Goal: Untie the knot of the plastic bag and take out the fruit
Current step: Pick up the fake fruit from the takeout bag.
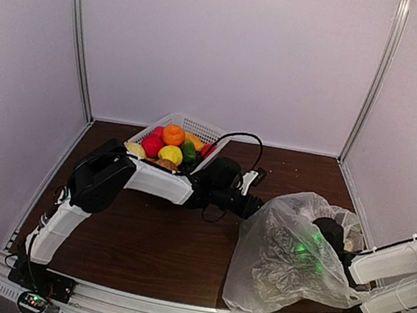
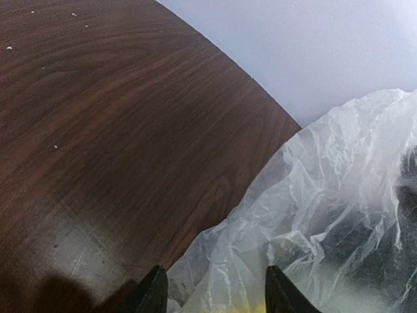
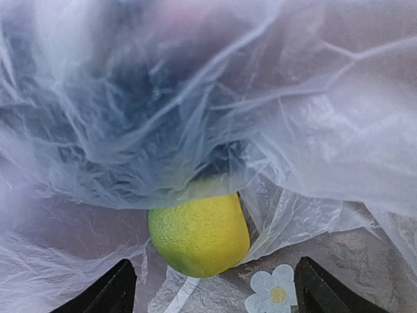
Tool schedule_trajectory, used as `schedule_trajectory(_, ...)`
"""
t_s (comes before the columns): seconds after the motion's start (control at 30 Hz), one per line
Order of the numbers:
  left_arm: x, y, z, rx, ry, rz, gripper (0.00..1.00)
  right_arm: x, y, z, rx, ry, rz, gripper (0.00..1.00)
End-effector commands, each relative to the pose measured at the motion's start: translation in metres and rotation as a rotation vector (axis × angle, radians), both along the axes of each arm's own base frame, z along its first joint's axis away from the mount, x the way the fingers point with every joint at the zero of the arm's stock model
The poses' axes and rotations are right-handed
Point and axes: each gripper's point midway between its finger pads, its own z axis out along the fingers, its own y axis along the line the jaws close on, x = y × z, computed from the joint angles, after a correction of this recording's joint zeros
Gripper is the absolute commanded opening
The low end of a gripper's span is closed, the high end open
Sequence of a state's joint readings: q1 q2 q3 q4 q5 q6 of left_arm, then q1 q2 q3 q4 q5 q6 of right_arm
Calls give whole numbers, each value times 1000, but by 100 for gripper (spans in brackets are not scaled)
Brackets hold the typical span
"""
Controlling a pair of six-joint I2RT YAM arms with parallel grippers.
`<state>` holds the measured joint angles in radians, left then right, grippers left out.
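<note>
The plastic bag (image 1: pixel 280 255) lies crumpled at the table's right front, clear film with a white flower print (image 3: pixel 273 290). My right gripper (image 3: pixel 212 293) is inside the bag, open wide, and a yellow-green round fruit (image 3: pixel 199 235) sits just ahead between its fingertips, untouched. From above, that gripper (image 1: pixel 324 229) shows dark through the film. My left gripper (image 1: pixel 254 206) is at the bag's left edge, open, with loose bag film (image 2: pixel 306 215) lying between and beyond its fingertips (image 2: pixel 153 293). The knot is out of view.
A white lattice basket (image 1: pixel 197 127) stands at the back centre, holding an orange fruit (image 1: pixel 173 133), a red one (image 1: pixel 152 145), a yellow one (image 1: pixel 171 154) and others. A black cable (image 1: pixel 243 138) loops over the left arm. Bare brown table (image 2: pixel 130 130) lies left of the bag.
</note>
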<state>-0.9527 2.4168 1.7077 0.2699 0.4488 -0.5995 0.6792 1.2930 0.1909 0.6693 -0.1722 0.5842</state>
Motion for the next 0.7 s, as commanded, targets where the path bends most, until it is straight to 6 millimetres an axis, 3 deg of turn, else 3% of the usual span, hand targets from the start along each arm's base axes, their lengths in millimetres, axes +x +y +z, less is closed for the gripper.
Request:
schedule_trajectory(0.0,-9,-14,2,-53,-21,-76,47,18,0,7,14,-31,-69,85)
schedule_trajectory(0.3,-25,-12,-11,-38,-2,-110,31,35,9,-7,-2,-29,-77,84)
schedule_trajectory(0.67,-30,-3,-4,-61,33,-41,17,45,24,-19,-17,-17,-35,83)
